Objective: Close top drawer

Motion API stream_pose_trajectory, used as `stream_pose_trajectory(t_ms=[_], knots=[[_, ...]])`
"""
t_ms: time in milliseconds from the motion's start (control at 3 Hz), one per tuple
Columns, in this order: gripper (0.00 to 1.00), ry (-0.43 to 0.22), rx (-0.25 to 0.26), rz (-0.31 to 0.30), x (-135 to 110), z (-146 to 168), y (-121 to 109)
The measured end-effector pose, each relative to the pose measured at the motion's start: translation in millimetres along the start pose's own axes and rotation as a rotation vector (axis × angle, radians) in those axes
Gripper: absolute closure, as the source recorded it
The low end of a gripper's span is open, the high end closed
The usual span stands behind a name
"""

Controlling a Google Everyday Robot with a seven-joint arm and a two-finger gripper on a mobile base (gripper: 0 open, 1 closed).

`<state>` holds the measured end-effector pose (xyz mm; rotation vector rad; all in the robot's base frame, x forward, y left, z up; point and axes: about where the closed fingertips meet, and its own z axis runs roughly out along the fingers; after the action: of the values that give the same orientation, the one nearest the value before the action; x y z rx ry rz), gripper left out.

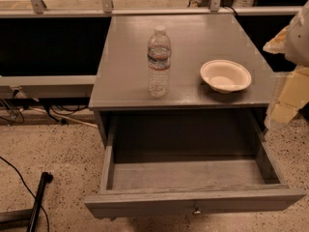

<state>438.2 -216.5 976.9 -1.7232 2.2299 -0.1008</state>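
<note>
The top drawer point(193, 175) of the gray cabinet stands pulled far out toward me, its gray box interior bare. Its wide front panel point(145, 206) runs along the bottom of the view, with a small round metal knob point(196, 210) at its centre. My gripper and arm point(289, 81) show as pale, cream-coloured parts at the right edge, beside the cabinet's right side and above the drawer's right rear corner. It touches nothing that I can see.
On the cabinet top point(125, 76) stand a clear plastic water bottle point(159, 62) and a white bowl point(225, 75). A black pole point(37, 202) and cables point(19, 112) lie on the speckled floor at left. A metal railing point(145, 11) runs behind.
</note>
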Motion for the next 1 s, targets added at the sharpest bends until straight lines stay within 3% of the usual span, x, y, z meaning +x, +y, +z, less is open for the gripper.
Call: stream_pose_trajectory(t_ms=[333,667,1000], knots=[[0.00,0.000,0.000,0.000,0,0,0],[0.00,-0.057,-0.037,0.009,0,31,16],[0.00,-0.188,-0.063,0.032,-5,72,59]])
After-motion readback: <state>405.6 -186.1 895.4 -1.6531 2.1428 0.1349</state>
